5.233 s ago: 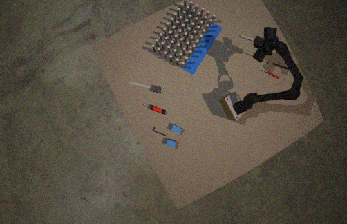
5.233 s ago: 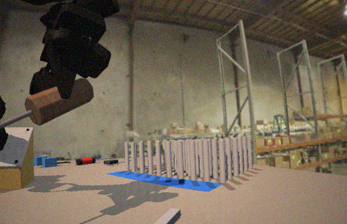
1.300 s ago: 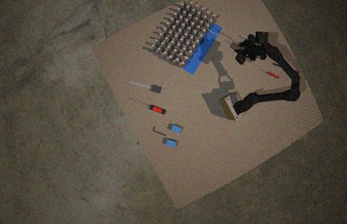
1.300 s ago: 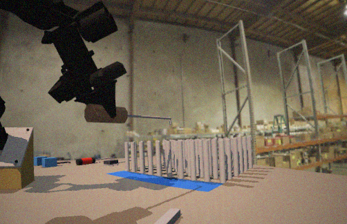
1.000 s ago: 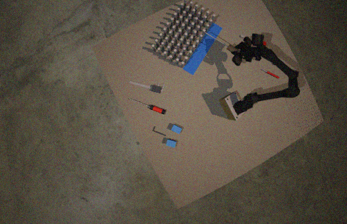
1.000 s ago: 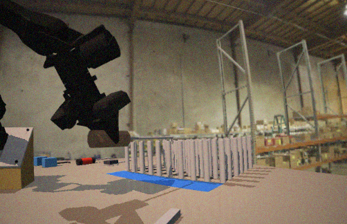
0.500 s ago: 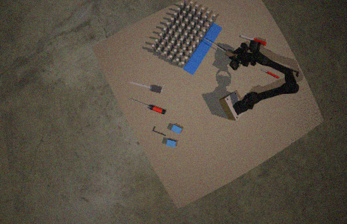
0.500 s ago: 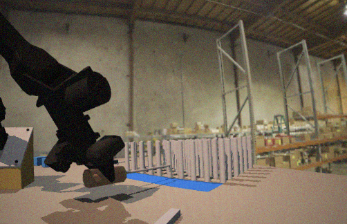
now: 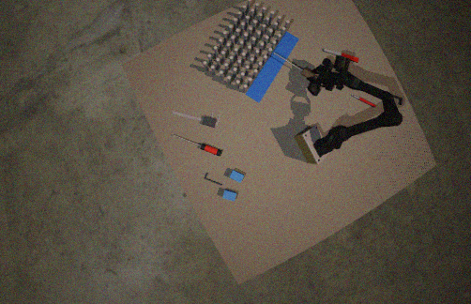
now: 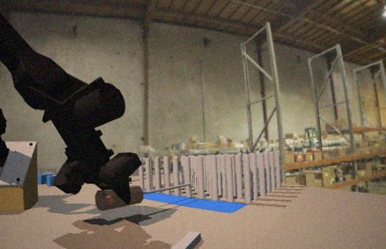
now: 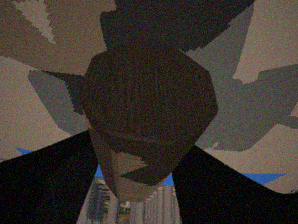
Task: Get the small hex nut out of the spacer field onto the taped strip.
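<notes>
Wooden handle gripped, rod at spacers

Gripper (image 9: pixel 310 75) (image 10: pixel 122 197) (image 11: pixel 137 139) partly open, clamped on faceted wood-grain handle (image 9: pixel 308 72) (image 10: pixel 105 199) (image 11: pixel 150 95). Thin rod (image 9: pixel 288 62) (image 10: pixel 167 189) runs ahead over blue strip (image 9: pixel 273 68) (image 10: pixel 209 204) (image 11: pixel 265 178) to cylindrical spacers (image 9: pixel 246 44) (image 10: pixel 224 178) (image 11: pixel 155 207). Nut: can't make out. No readable labels.

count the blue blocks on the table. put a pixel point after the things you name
2. Both blue blocks lie by the same end of the small black hooked tool (image 9: pixel 213 179). More could be hidden under the arm.
</notes>
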